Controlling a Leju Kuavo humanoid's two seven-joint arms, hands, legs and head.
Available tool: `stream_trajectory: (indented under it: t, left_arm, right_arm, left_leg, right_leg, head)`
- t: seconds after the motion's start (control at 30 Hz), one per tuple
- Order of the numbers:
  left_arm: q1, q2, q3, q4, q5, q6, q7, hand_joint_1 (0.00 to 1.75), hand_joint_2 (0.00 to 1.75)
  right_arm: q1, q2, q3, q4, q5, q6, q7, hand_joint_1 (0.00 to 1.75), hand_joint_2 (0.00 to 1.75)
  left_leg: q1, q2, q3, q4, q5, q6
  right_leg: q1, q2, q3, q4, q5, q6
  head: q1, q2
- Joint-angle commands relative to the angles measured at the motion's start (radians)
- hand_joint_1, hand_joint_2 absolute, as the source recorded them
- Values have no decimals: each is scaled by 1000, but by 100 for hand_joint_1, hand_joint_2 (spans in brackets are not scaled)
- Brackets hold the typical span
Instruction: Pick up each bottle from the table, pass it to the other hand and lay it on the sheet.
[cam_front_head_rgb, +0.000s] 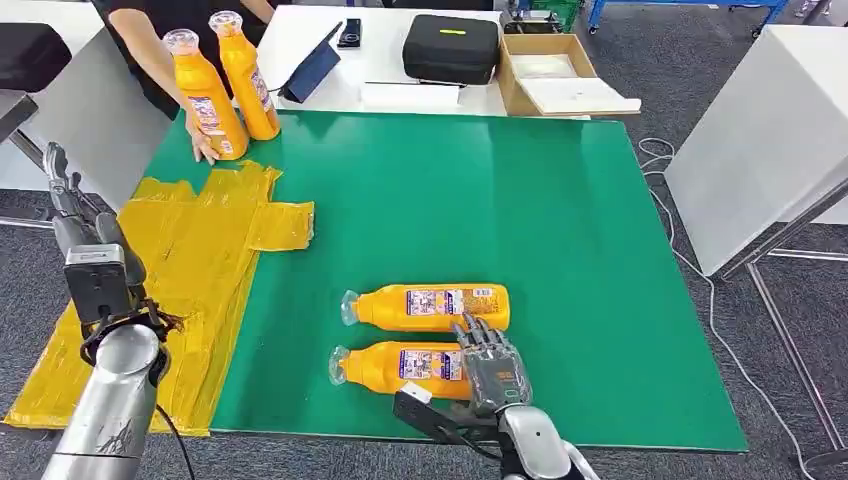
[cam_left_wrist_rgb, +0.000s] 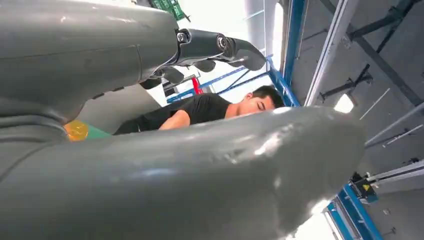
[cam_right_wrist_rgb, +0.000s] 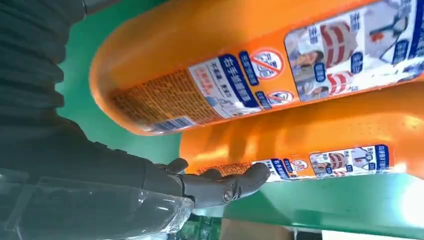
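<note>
Head view: two bottles lie side by side on the green bench (cam_front_head_rgb: 560, 220). The right hand (cam_front_head_rgb: 492, 365) is held over the base end of the near bottle (cam_front_head_rgb: 400, 366), beside the far bottle (cam_front_head_rgb: 430, 307); it does not grip. The left hand (cam_front_head_rgb: 62, 190) is raised beside the yellow sheet (cam_front_head_rgb: 200, 260), fingers apart, holding nothing. A person's hand (cam_front_head_rgb: 203, 148) holds one of two upright bottles (cam_front_head_rgb: 207, 95).

Left wrist view: fingers (cam_left_wrist_rgb: 230, 47) spread.

Right wrist view: fingers (cam_right_wrist_rgb: 235, 185) are clear of the near bottle (cam_right_wrist_rgb: 320, 135).

Right hand (cam_front_head_rgb: 492, 368) covers near bottle (cam_front_head_rgb: 400, 366) base; no grasp; label text illegible.
</note>
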Motion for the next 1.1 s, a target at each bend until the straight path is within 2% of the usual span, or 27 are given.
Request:
stream_trajectory:
  t: [0.03, 0.53, 0.77, 1.1]
  left_arm:
    - [-47, -10, -15, 77, 7, 3, -2, 0, 0]
    - [-47, -8, -17, 80, 10, 6, -5, 0, 0]
    - [-40, -2, -20, 83, 49, 29, -32, 0, 0]
    - [-89, -17, -31, 102, 27, 26, -6, 0, 0]
  right_arm:
    - [-54, 22, -15, 125, -8, -3, -12, 0, 175]
    - [-56, 18, -11, 132, -7, -6, -16, 0, 175]
    - [-78, 9, 32, 214, -42, -15, -48, 0, 175]
    - [-75, 49, 27, 269, -43, 104, -27, 0, 175]
  left_leg:
    - [2, -3, 3, -1, -1, -4]
    - [2, -3, 3, 0, -1, -5]
    - [2, -3, 4, -1, -1, -4]
    - [3, -5, 6, 0, 0, -5]
  right_leg:
    - [1, 1, 4, -1, -1, -2]
    - [1, 1, 4, -1, -1, -3]
    - [1, 1, 4, -1, 0, -2]
    - [2, -1, 5, -1, 0, -3]
  head:
    - [0, 0]
    - [0, 0]
    - [0, 0]
    - [0, 0]
